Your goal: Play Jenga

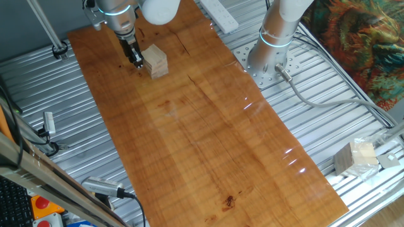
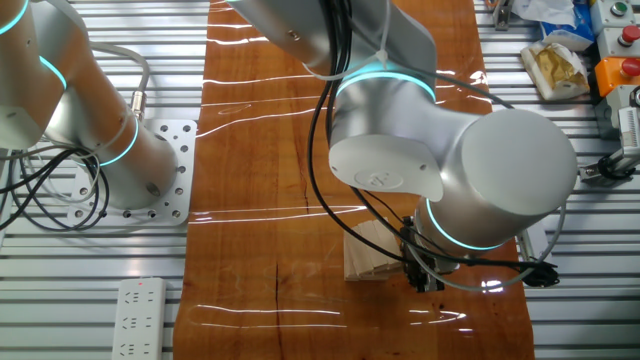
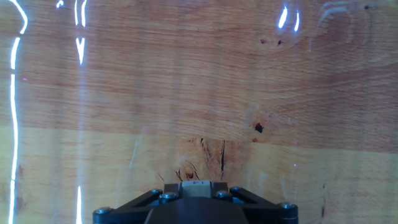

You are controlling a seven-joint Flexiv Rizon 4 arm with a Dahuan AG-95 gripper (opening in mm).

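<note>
Gripper: hanging low over the wooden table; jaw state: cannot tell.
Jenga: sitting just beside the gripper at 3 o'clock in one fixed view.
Long axis: appearing to run 11 to 5 o'clock.
Arm: only 1 is working.

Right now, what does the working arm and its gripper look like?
The arm has bulky, rounded silver-white links with glowing cyan rings at the joints and black cables running alongside. The gripper is small, black and narrow with short jaws; bolt heads show on its body in the hand view.
</note>
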